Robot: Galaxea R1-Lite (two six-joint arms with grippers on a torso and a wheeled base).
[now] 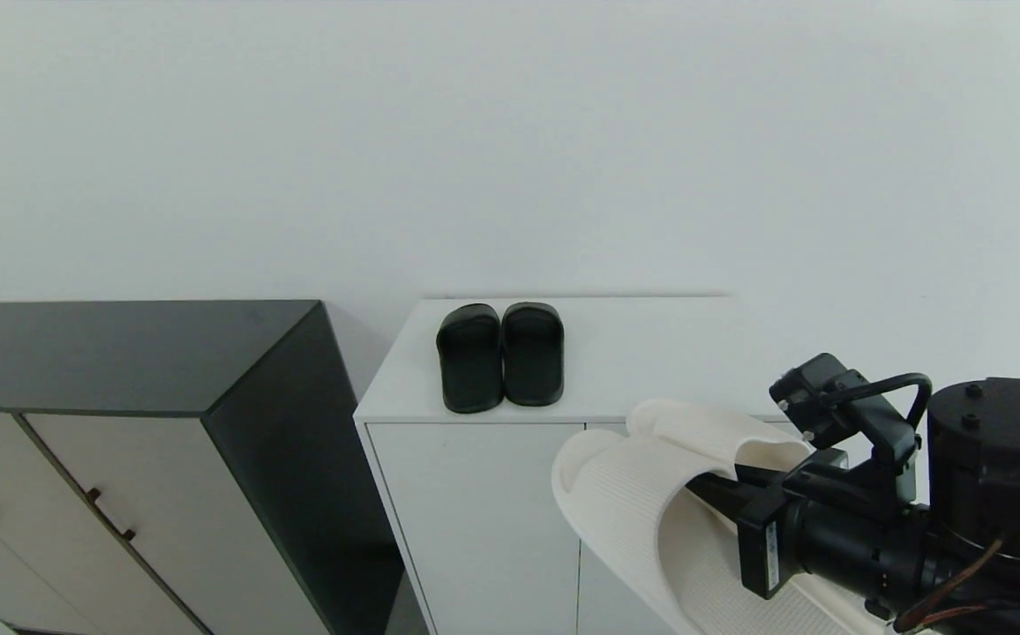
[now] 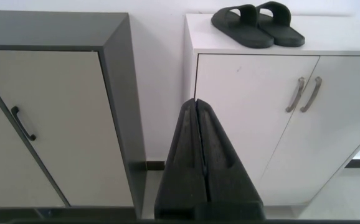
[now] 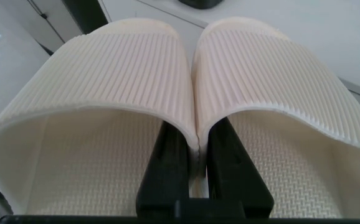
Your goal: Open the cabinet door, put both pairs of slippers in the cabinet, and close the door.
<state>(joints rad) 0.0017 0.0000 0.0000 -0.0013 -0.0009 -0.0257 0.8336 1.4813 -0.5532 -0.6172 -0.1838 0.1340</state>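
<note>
Plainly, the door step is what's in hand. In the head view the white cabinet [image 1: 475, 520] stands at 6 o'clock with its front shut, though one pair is already lifted. The black slippers [image 1: 501, 355] sit side by side on its top, toes toward the wall. At about 4 o'clock the right end effector [image 1: 717, 488] carries the white slippers [image 1: 651, 494] in the air, just in front of the cabinet's upper edge. A dark cabinet [image 1: 281, 459] stands at 8 o'clock, just beside the white one.

From the left wrist view, the left end effector [image 2: 197, 106] has its fingers pressed together with nothing between them. It hangs well short of the white cabinet [image 2: 248, 112], roughly facing the gap beside the dark cabinet [image 2: 121, 106]. Two metal handles [image 2: 304, 94] meet where the doors join, below the black slippers [image 2: 258, 25]. My judgement is that the next move needs this arm to spread its fingers, cross to a handle, grip it and pull the door clear of the loaded right arm (a tight spot).

In the right wrist view, the right end effector [image 3: 197, 163] is clamped on the white slippers [image 3: 105, 81]. One finger sits inside each, pinching their touching inner walls together. They are cream, with ribbed straps and textured footbeds, and look soft.
</note>
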